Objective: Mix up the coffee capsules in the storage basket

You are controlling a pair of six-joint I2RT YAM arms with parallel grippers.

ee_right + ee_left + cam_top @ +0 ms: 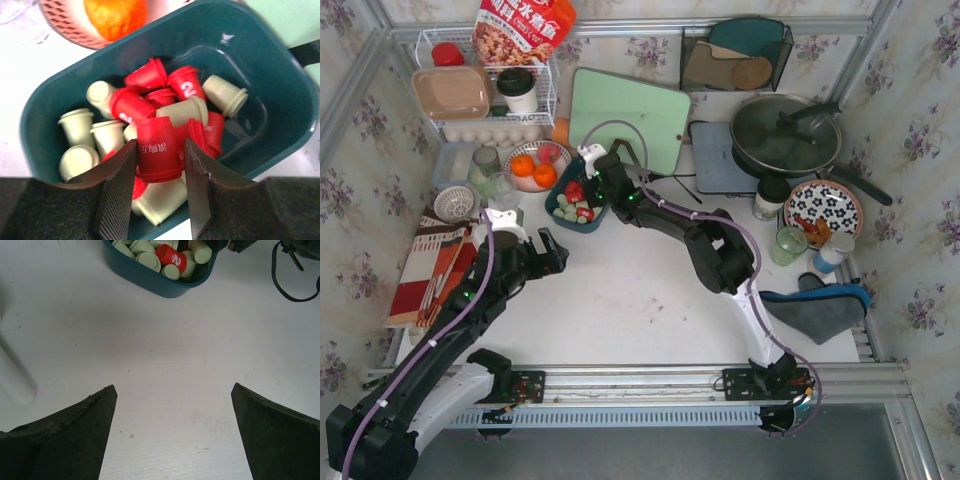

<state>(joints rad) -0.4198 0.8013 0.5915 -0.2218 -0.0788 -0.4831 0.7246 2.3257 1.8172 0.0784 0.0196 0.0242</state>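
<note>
The teal storage basket (553,207) stands left of the table's middle, and its open inside fills most of the right wrist view. Red and pale green coffee capsules (100,135) lie jumbled inside it. My right gripper (160,142) hangs over the basket's near end, shut on one red capsule (159,155) that sits upside down between the fingers. From above, that gripper (588,186) is over the basket. My left gripper (173,386) stands wide open over bare table, with the basket (150,282) some way ahead of it. In the top view it (535,250) is below and left of the basket.
Oranges on a pink plate (533,168) sit just left of the basket, with glasses (500,185) beside them. A green cutting board (630,115) lies behind it. A white wire rack (485,90) is at the back left, a lidded pan (785,135) at the back right, and a striped cloth (435,265) at the left edge.
</note>
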